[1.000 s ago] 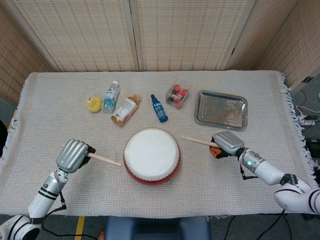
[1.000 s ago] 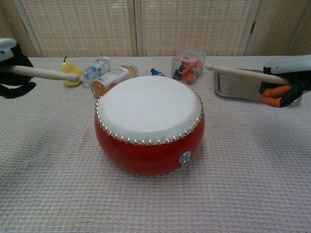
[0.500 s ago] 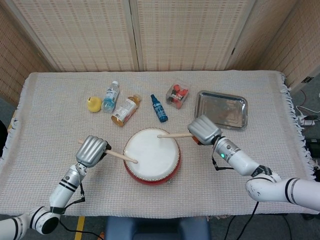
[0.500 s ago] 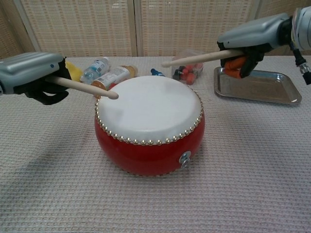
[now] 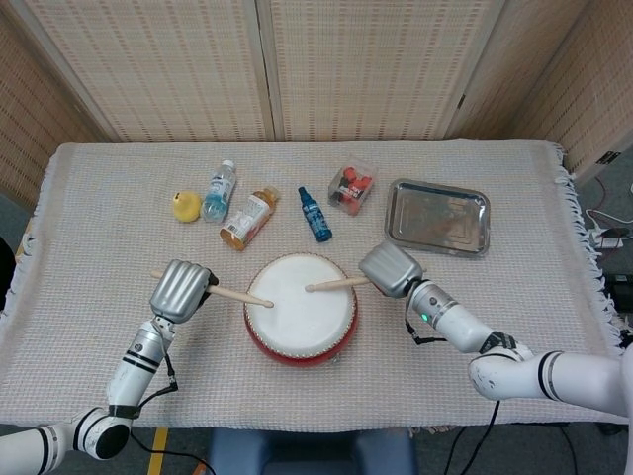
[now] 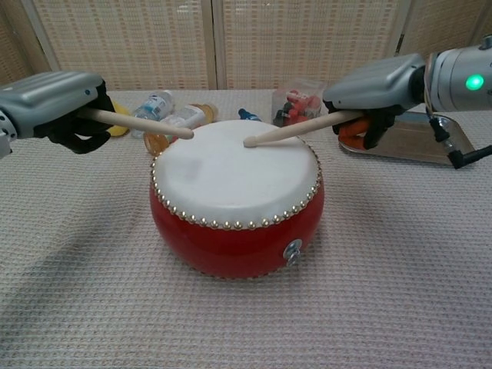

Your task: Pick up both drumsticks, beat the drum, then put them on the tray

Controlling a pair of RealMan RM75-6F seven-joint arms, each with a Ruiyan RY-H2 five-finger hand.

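Both hands are clamped on drumsticks, left hand (image 5: 179, 290) and right hand (image 5: 390, 269), tips over the red drum (image 5: 300, 307) on the tabletop.

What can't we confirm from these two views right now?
- Stick-to-skin contact: the right drumstick tip sits at the drum head, but neither view settles whether it touches.
- Right hand fingers: head view shows only its back; chest view shows them partly.
- Tray: in chest view, partly behind the right hand.
- Bottle labels: too small in both views.
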